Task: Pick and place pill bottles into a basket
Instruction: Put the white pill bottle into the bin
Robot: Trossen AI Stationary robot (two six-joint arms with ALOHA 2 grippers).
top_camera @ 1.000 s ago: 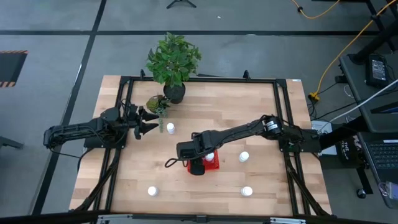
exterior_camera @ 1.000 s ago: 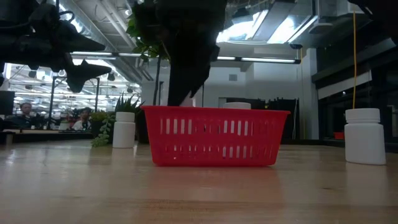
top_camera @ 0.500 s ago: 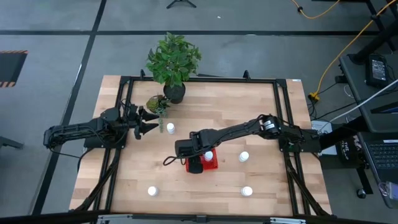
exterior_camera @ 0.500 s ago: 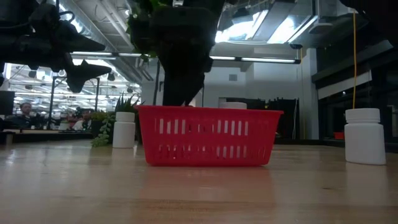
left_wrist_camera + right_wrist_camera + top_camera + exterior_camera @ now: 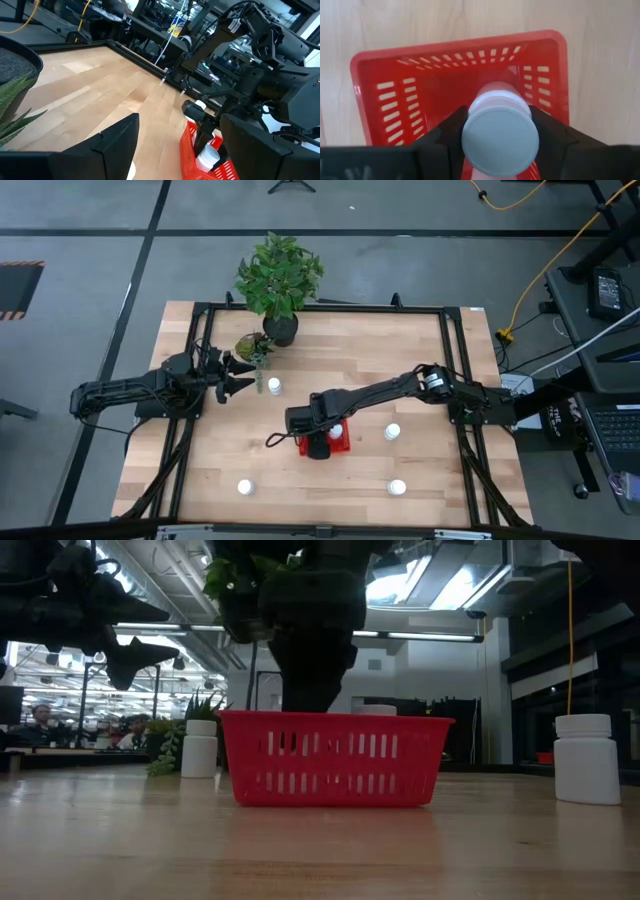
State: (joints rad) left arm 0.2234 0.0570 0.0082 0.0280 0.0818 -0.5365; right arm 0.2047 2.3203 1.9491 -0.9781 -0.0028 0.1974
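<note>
From above, the right gripper (image 5: 322, 436) hung over the red basket (image 5: 340, 444); the left gripper (image 5: 237, 374) waited, fingers apart. Its wrist view showed a pill bottle (image 5: 499, 134) clamped upright; lowering before release looked wisest

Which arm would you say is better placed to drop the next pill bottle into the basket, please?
The right. Its hand is shut on a pill bottle directly above the red basket. The left hand waits open near the plant pot.
</note>
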